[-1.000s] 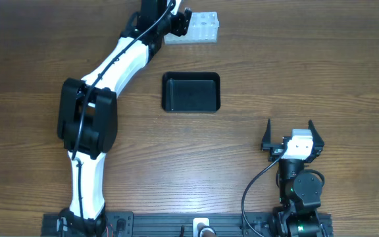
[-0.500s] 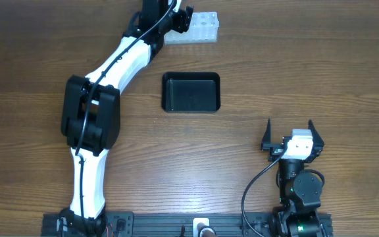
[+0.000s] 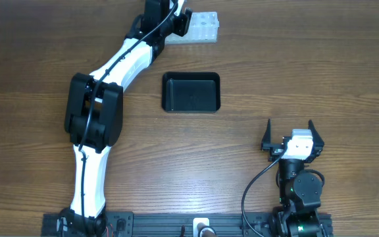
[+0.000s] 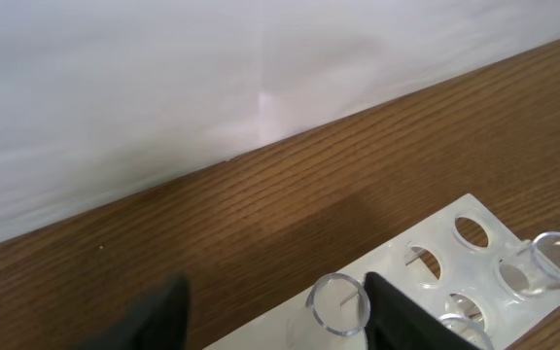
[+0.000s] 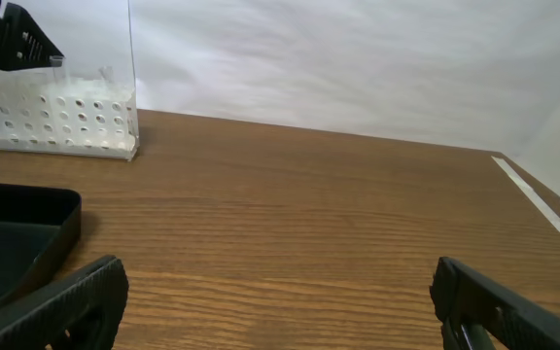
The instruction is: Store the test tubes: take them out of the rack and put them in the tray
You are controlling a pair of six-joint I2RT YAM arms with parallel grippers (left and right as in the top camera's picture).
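left gripper (image 4: 275,313): over one end of the white rack (image 4: 455,258). fingers apart with a clear tube (image 4: 338,303) upright between them, close against one finger and not yet clamped. likely set this way for a straight pinch and lift.
second tube (image 4: 557,258): upright in a hole further along the rack.
black tray (image 3: 191,92): near the rack but apart from it, nothing inside, so no tube is stored yet.
right gripper (image 3: 288,135): near its own base, well apart from the tray, fingers wide, holding nothing.
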